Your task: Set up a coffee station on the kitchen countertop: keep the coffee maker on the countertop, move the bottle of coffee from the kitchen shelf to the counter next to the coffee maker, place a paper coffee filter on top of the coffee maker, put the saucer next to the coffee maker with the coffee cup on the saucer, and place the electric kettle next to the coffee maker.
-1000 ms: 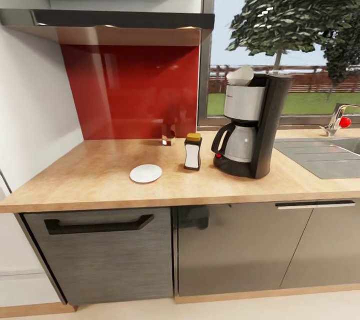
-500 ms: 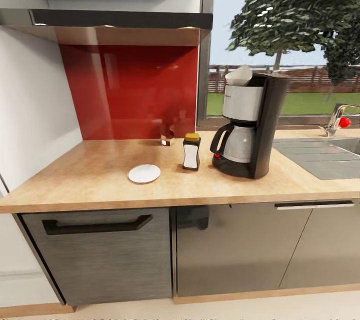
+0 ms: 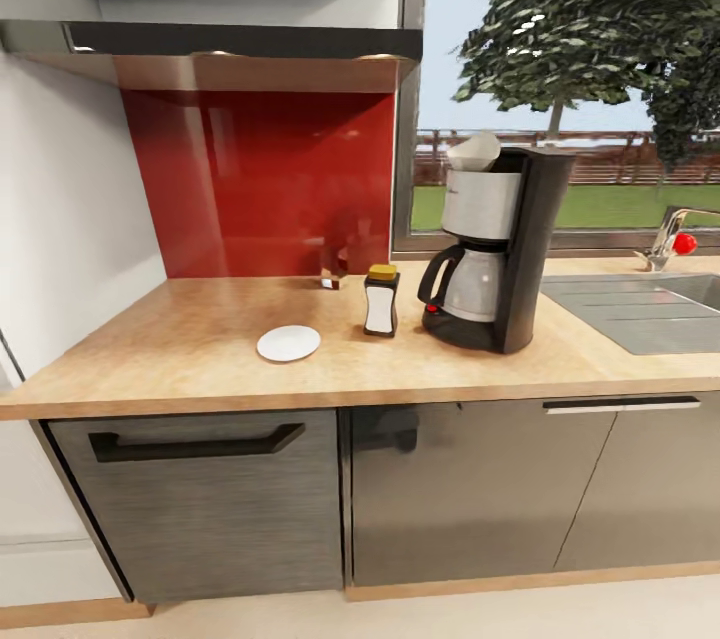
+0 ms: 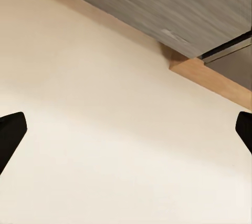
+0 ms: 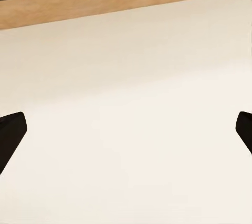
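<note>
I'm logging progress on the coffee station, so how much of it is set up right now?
Done: the coffee maker stands on the kitchen countertop, the paper coffee filter sits on top of it, the bottle of coffee is beside it, and the saucer lies further left, bare. In hand: nothing; the left pincer and right pincer are open over the floor. Left: the cup and kettle.

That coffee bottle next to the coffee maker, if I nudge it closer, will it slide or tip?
The bottle of coffee stands upright, tall and narrow on a small base, so a push near its yellow cap would likely tip it. Pushed low, it would probably slide on the smooth countertop. It looks rigid and fairly light.
</note>
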Robot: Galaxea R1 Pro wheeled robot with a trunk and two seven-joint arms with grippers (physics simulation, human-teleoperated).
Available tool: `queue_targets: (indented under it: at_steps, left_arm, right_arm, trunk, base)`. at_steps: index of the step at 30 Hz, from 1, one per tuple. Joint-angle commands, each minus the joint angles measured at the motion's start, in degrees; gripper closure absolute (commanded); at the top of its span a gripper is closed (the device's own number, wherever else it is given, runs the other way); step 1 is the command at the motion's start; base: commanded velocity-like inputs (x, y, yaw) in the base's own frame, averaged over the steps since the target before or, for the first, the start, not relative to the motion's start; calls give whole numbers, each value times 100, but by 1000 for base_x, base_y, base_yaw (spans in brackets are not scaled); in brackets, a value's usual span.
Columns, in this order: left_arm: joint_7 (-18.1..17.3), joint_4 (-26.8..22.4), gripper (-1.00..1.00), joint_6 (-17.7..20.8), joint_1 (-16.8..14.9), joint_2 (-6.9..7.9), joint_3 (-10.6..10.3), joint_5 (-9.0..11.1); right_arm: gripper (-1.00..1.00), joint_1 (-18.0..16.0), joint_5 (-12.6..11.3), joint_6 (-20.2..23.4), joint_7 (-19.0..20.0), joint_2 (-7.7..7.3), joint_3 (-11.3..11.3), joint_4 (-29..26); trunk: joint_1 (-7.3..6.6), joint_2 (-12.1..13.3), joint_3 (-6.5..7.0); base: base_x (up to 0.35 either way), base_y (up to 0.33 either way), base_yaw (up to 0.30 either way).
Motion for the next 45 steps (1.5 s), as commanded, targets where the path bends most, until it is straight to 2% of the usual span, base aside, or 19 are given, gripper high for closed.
queue_targets:
  at_steps: [1,8,20,36,41,45]
  left_arm:
    - [-10,9,-100,-32,-5,6,-46,60]
    - [-15,9,-100,-32,-5,6,-39,60]
    - [-74,12,-100,-24,-5,6,-40,60]
    - [-83,-62,-100,-23,-5,6,-61,60]
    - [-88,-421,-100,-23,-5,13,-69,57]
    - [-152,-885,-100,-21,-5,19,-191,53]
  right_arm:
    - [-100,4,-60,-10,22,-4,8,-7]
    - [-100,4,-60,-10,23,-4,8,-22]
    - [-100,0,-68,-19,30,10,10,-46]
    - [-100,-4,-69,-25,30,8,8,-97]
    - [-100,-5,-69,-20,32,11,8,-478]
    - [-100,-5,-71,22,37,12,36,-1298]
  trunk:
    - [0,-2,-4]
    - [0,-2,-4]
    - [0,-2,-4]
    - [0,-2,-4]
    - [0,-2,-4]
    - [0,-2,-4]
  base:
    - [-1,256,0]
    - [0,170,0]
    - [-6,5,0]
    - [-101,0,0]
    - [-6,0,0]
    - [-2,0,0]
